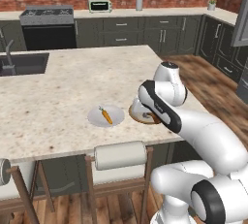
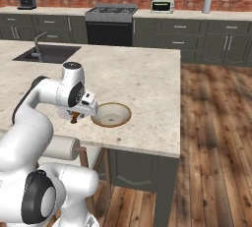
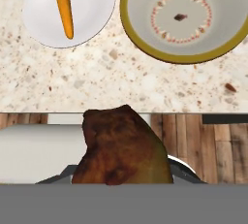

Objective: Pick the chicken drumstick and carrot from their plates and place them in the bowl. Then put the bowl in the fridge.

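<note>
While gripper (image 3: pixel 123 182) looks clamped on drumstick (image 3: pixel 122 148), fingers mostly hidden, I carry it forward over bowl (image 3: pixel 189 56), centre, lower, release.

In the hand view, a plate (image 3: pixel 92 5) sits at upper left with the carrot (image 3: pixel 64 9) lying on it. The bowl (image 3: pixel 189 19) sits just to its right, at upper right. Both rest on the counter (image 3: pixel 121 77), which fills the upper half. The chicken drumstick (image 3: pixel 123 148) is at bottom centre, in front of the counter edge.
</note>
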